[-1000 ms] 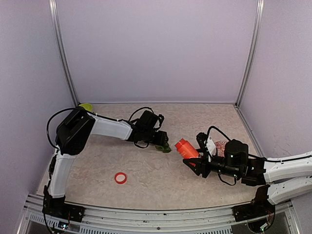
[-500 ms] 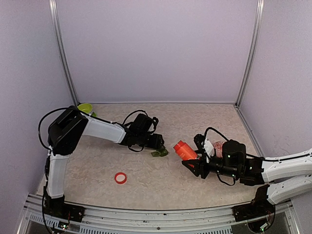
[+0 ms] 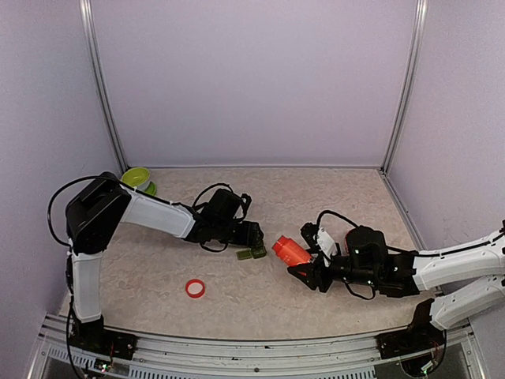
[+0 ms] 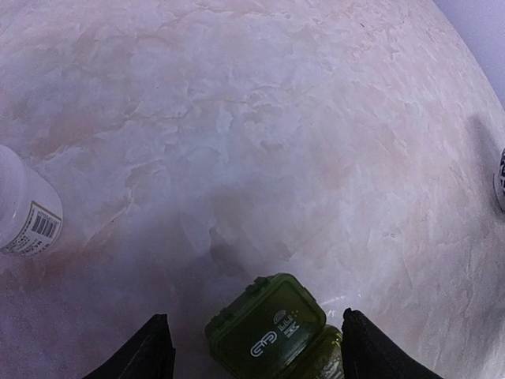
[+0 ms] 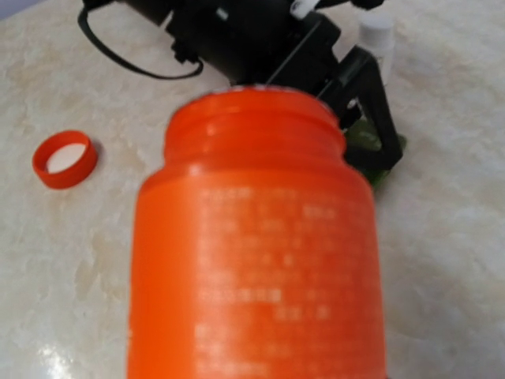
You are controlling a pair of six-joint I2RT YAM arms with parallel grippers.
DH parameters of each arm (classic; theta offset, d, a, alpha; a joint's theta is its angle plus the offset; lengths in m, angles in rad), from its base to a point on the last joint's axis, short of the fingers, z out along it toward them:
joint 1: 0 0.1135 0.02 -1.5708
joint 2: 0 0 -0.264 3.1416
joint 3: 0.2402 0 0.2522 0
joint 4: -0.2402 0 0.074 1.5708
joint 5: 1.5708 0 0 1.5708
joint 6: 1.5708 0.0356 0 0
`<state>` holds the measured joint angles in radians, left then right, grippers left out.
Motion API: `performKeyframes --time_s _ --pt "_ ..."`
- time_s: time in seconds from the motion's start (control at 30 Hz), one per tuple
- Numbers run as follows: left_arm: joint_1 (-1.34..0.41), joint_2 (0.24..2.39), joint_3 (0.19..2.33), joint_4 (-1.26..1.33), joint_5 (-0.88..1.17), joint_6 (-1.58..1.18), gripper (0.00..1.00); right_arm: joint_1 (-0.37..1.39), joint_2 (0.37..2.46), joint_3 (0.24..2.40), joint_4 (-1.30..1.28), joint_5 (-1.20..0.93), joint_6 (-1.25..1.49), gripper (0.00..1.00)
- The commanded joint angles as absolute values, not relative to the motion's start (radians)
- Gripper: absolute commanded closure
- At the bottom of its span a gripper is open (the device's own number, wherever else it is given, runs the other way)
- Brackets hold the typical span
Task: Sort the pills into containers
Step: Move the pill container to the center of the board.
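The containers (image 3: 252,253), small dark green boxes joined side by side, lie on the table near its middle. In the left wrist view the containers (image 4: 268,332) sit between the fingers of my left gripper (image 4: 260,353), which is open with a gap on both sides. My right gripper (image 3: 306,268) is shut on an uncapped orange bottle (image 3: 289,250), tilted with its mouth toward the containers and just right of them. The orange bottle (image 5: 252,237) fills the right wrist view and hides the fingers. No pills show.
The bottle's red cap (image 3: 195,288) lies on the near-left table. A lime-green bowl (image 3: 136,177) stands at the back left corner. A white labelled bottle (image 4: 24,209) lies off to one side of the containers. Purple walls close three sides.
My left gripper brought the containers back toward the left and the near side, and its jaws have widened off them. My right gripper moved left with the orange bottle, nearer the containers.
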<state>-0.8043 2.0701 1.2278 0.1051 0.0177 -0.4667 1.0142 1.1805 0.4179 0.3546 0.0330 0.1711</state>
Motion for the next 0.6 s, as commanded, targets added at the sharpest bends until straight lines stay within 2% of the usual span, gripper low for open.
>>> performKeyframes --time_s 0.0,0.33,0.57 --pt "-0.819 2.019 1.204 0.131 0.005 -0.494 0.29 1.008 1.215 0.474 0.364 -0.001 0.145 0.71" --pt "-0.828 2.011 1.177 0.128 -0.008 -0.529 0.30 1.006 1.308 0.521 0.353 -0.018 0.148 0.71" --pt "-0.828 1.973 1.147 0.148 -0.015 -0.538 0.27 1.006 1.331 0.524 0.358 -0.019 0.155 0.71"
